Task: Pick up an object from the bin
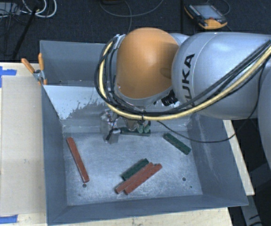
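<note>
My arm comes into the bin point(53, 173) from the right; its orange cover point(145, 62) and the looped cables point(126, 111) hang over the back half of the floor; my tool point(113, 132) sticks out below them, low down near the back wall and a little left of the middle. Most of it is hidden under my own wrist, so I cannot tell whether it is released or clenched, and I see nothing gripped in it. Right under it lies bare grey floor. Just to its right, beneath the wrist, there is a short dark green streak; I cannot tell whether that is a loose thing or a part of me.

The loose things are all flat sticks; the long reddish-brown stick point(77, 159) lies by itself at the left, running slantwise along the left wall, well apart from the tool; the dark green stick on the right point(177, 143) lies slantwise near the right wall, level with the tool but on the far side of my wrist; in front of the tool, towards the near wall, a second dark green stick point(135, 169) lies pressed side by side against a pair of reddish-brown sticks point(140, 179), all three slanting the same way.
</note>
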`<state>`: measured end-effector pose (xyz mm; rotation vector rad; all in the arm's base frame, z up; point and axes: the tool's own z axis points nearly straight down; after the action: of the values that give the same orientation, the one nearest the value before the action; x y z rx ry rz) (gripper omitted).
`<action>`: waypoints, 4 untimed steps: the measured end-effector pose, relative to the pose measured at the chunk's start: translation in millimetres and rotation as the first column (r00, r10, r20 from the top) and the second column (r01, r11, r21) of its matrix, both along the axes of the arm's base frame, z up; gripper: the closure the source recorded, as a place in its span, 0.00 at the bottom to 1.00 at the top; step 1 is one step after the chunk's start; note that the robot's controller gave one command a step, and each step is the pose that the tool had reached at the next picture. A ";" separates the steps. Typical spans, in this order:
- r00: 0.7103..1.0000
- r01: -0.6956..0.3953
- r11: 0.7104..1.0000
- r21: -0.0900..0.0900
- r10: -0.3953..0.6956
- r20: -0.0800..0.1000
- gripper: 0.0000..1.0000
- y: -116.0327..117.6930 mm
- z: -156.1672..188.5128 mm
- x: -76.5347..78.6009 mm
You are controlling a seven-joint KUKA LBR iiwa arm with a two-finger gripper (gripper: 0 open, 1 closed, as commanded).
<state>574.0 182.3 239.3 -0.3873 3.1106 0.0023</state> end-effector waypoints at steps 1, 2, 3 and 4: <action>0.997 -0.075 0.997 -0.004 0.075 -0.017 1.00 24.0 -68.7 -62.6; 0.998 -0.069 0.998 -0.002 0.069 -0.008 0.00 22.8 -65.0 -59.0; 0.944 -0.331 0.944 -0.002 0.331 -0.011 0.00 17.5 -163.1 -52.5; 0.958 -0.288 0.958 -0.005 0.288 -0.003 0.00 -57.8 -79.2 -74.2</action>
<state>499.8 124.5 160.2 -0.8365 3.0240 -0.0046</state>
